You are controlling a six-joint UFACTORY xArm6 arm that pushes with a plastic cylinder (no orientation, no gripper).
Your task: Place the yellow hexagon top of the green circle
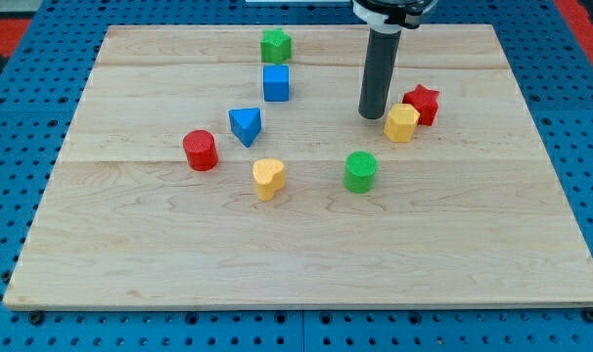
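Observation:
The yellow hexagon (401,123) lies right of the board's middle, touching the red star (422,104) on its upper right. The green circle (360,171) stands below and to the left of the hexagon, a short gap apart. My tip (372,116) rests on the board just left of the yellow hexagon, close to its upper left side. The dark rod rises from there to the view's top.
A green star-like block (275,45) and a blue cube (276,83) stand at the top middle. A blue triangle (245,125), a red cylinder (200,151) and a yellow heart (268,178) lie to the left. The wooden board (130,254) ends at a blue pegboard.

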